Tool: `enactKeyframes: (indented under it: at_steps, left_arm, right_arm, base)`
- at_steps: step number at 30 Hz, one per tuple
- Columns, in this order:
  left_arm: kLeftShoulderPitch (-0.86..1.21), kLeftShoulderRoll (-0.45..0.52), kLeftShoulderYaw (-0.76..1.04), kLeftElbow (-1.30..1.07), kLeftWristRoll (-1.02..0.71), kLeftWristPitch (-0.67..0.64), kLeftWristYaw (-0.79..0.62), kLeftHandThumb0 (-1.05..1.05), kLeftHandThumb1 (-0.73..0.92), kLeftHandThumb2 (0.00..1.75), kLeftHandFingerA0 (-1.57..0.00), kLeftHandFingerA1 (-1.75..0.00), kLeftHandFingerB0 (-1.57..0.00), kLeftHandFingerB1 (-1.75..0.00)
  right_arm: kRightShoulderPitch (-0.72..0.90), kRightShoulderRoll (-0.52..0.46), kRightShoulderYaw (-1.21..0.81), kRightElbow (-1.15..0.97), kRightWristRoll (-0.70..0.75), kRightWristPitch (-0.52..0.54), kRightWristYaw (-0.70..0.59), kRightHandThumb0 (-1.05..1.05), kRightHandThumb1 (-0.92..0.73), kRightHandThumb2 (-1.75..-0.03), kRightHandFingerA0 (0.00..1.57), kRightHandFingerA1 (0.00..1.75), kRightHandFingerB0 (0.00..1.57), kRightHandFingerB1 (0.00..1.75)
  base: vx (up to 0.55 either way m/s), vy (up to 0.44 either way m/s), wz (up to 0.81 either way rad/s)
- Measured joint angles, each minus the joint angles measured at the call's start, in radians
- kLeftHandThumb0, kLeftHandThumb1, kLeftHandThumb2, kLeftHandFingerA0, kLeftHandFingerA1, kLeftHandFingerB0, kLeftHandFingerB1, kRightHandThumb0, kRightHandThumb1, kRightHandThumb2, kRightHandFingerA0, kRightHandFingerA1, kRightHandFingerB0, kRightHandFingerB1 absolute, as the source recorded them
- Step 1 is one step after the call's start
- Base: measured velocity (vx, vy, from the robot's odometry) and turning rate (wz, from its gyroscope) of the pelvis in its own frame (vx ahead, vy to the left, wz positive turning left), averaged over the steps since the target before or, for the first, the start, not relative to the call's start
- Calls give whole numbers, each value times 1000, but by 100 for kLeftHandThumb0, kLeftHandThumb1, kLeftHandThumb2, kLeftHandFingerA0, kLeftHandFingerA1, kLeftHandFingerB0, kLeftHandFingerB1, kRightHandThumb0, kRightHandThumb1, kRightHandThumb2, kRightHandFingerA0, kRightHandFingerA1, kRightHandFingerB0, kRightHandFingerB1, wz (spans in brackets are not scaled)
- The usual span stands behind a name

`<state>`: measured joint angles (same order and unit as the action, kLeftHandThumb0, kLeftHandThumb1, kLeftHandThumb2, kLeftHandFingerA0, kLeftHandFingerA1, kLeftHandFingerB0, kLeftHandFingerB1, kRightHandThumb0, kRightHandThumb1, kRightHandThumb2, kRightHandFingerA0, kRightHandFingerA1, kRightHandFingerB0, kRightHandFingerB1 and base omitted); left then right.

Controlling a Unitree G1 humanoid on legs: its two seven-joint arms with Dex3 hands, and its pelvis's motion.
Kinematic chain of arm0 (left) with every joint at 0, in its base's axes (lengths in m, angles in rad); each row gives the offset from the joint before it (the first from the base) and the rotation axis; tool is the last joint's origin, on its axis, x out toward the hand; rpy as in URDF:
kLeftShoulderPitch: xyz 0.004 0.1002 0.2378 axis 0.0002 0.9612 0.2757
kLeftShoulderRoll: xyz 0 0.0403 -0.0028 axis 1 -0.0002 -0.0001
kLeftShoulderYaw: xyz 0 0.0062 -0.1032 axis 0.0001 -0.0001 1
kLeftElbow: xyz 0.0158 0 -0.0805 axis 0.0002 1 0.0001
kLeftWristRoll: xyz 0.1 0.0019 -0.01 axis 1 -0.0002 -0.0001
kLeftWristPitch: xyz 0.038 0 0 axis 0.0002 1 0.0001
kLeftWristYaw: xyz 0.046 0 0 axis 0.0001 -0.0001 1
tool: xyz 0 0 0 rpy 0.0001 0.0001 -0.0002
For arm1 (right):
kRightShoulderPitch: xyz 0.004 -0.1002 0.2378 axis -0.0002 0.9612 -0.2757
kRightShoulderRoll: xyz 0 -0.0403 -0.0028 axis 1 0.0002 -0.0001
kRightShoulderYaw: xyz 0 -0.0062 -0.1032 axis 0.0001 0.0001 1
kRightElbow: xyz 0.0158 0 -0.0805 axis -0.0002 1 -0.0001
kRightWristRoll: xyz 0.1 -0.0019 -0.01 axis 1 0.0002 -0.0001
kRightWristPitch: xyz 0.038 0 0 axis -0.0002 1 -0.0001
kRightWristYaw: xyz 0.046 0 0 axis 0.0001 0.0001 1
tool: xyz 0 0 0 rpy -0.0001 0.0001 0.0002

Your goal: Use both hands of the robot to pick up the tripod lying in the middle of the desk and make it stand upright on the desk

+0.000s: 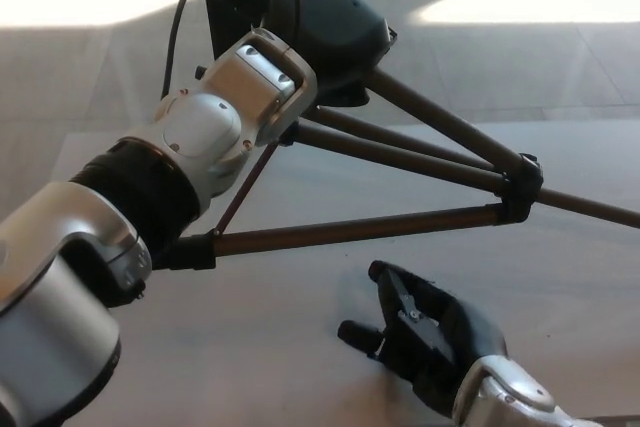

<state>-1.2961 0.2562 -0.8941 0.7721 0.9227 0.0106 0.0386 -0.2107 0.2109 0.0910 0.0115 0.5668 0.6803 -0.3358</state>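
Item: tripod (400, 162), stiff, top-heavy, legs splayed and slick, raised aslant above the desk (300, 347); my left hand (320, 32) on one leg near its foot, fingers hidden, clasp uncertain; my right hand (430, 332) below, fingers apart, empty; best hold, I judge: the leg collar.

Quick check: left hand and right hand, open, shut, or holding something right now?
Left hand: shut on the tripod, gripping one leg near its foot.
Right hand: open, holding nothing, below the tripod legs.
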Motion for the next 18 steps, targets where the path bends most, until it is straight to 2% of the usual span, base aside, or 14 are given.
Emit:
enactKeyframes:
  at_steps: [1,5,7,8,9,10,11,12,13,14,15,17,18]
  left_arm:
    - [0,0,0,0,0,0,0,-35,55,61,-94,-174,-84,-112]
    - [0,-2,0,-4,5,-1,0,-32,57,63,-95,-175,-85,-111]
    - [0,-5,1,-6,9,-1,0,-32,58,68,-94,-175,-83,-123]
    - [0,-8,2,-7,11,-1,0,-32,58,68,-94,-175,-83,-123]
    - [-1,-13,4,-9,15,-1,0,-33,59,68,-95,-175,-83,-127]
    - [-1,-17,4,-10,18,-1,0,-31,57,71,-95,-175,-85,-132]
    - [-1,-19,4,-10,20,-1,0,-31,57,71,-95,-175,-85,-132]
    - [-1,-22,4,-11,23,-3,1,-31,56,72,-96,-175,-86,-130]
    - [-1,-23,5,-12,24,-6,1,-31,58,68,-94,-174,-87,-114]
    - [0,-23,8,-13,25,-8,1,-38,44,92,-121,-134,-85,-96]
    - [0,-23,9,-15,26,-10,1,-32,56,62,-93,-170,-87,-99]
    - [0,-24,12,-20,27,-13,1,-32,56,62,-93,-170,-87,-99]
    - [1,-24,15,-21,28,-13,1,-41,52,58,-93,-173,-87,-112]
  right_arm:
    - [20,-3,24,-4,6,-8,14,-66,-72,-62,49,101,46,67]
    - [51,-7,44,-4,30,-25,45,-69,-72,-61,50,95,43,59]
    - [57,-7,44,0,36,-33,52,-71,-70,-61,42,91,39,54]
    - [57,-7,43,4,40,-37,54,-71,-70,-61,42,91,39,54]
    - [57,-7,39,8,47,-43,56,-74,-71,-61,37,90,35,50]
    - [58,-7,35,10,54,-46,58,-84,-63,-67,24,83,25,50]
    - [58,-7,32,13,60,-50,59,-84,-63,-67,24,83,25,50]
    - [58,-6,29,17,67,-55,61,-83,-69,-62,17,84,24,46]
    - [54,-6,25,21,72,-59,62,-86,-53,-91,8,65,13,49]
    - [45,-6,15,25,79,-62,61,-90,-56,-93,1,50,15,53]
    - [35,-5,5,32,85,-62,59,-83,-53,-96,0,31,7,40]
    - [12,-1,-19,44,96,-65,54,-83,-53,-96,0,31,7,40]
    - [5,0,-27,50,101,-68,51,-86,-70,-61,0,10,1,36]
  base:
    - [0,0,0]
    - [0,0,0]
    - [0,0,0]
    - [0,0,0]
    - [0,0,0]
    - [0,0,0]
    - [0,0,0]
    - [0,0,0]
    - [0,0,0]
    - [0,0,0]
    - [0,0,0]
    - [0,0,0]
    - [0,0,0]
